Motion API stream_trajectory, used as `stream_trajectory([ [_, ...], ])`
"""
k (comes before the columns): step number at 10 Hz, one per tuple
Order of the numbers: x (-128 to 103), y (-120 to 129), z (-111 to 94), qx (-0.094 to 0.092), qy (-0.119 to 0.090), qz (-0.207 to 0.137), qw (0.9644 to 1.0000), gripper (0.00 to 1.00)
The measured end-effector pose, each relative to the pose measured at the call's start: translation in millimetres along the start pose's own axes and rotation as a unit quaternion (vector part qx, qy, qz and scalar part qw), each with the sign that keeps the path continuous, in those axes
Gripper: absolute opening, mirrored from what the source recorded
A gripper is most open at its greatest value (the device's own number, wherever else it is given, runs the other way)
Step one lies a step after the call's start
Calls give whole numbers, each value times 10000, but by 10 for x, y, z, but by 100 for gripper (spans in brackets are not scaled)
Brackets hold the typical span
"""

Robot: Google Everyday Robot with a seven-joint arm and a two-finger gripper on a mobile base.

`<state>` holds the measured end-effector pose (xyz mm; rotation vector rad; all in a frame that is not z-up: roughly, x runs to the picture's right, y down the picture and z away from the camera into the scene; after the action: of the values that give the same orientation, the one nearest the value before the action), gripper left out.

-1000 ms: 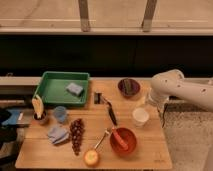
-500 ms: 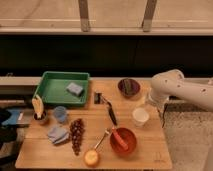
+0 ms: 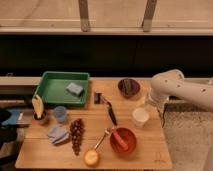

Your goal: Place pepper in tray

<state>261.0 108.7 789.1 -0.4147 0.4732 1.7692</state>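
Observation:
The pepper (image 3: 119,138) is a small elongated red-orange shape lying inside the round orange-red bowl (image 3: 131,145) at the front of the wooden table. The green tray (image 3: 50,90) stands at the back left and holds a blue sponge (image 3: 74,88). My white arm (image 3: 175,87) reaches in from the right. Its gripper (image 3: 148,103) hangs at the arm's end, just above and to the right of a white cup (image 3: 140,116). It is well apart from both the pepper and the tray.
A dark bowl (image 3: 128,87) sits at the back right. A black spatula (image 3: 110,112) lies mid-table, a grape bunch (image 3: 76,135) and a blue cloth (image 3: 57,134) front left, a round yellow fruit (image 3: 91,157) at the front, and a blue cup (image 3: 60,114) and a holder with a yellow item (image 3: 39,109) at the left.

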Motion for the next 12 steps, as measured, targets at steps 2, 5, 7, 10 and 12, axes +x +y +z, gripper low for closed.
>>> stream_trajectory([
  [2,0,0,0,0,0,0,10000,80],
  [5,0,0,0,0,0,0,10000,80],
  [7,0,1,0,0,0,0,10000,80],
  [10,-25,63,-9,44,8,-171,9998,80],
  [12,-79,362,-39,43,-37,-491,9988,80],
])
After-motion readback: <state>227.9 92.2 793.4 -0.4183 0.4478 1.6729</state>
